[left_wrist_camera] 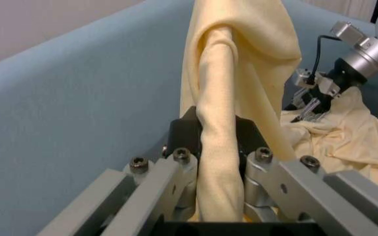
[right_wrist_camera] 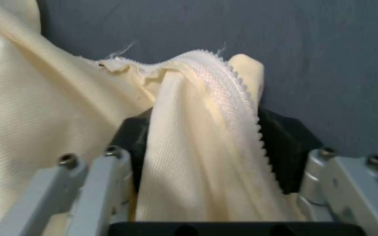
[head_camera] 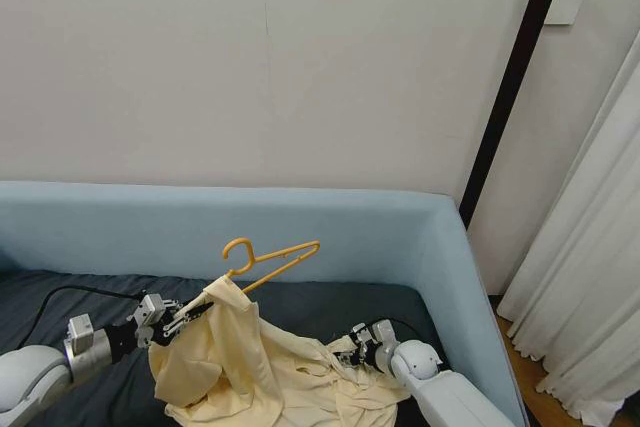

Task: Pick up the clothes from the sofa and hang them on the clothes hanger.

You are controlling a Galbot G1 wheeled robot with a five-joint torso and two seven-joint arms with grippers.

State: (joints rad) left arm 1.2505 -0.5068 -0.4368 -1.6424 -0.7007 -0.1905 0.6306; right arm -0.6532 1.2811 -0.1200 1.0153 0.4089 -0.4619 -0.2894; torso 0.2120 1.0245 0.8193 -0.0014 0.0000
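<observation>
Below, dark sofa seat (head_camera: 335, 302) under garment (head_camera: 262, 369); white wall (head_camera: 250, 67) behind.

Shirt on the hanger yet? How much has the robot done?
Partly. Done: one arm of the orange hanger sits inside the yellow shirt, lifted off the sofa. In hand: the left claw is shut on that covered end; the right claw is closing on the shirt's edge. To do: the hanger's other arm is bare and most cloth lies on the sofa.

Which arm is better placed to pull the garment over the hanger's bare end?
Probably the right. The right gripper is closing on the cream garment at its loose edge, on the side where the yellow hanger is bare; the left gripper is occupied holding up the covered end.
</observation>
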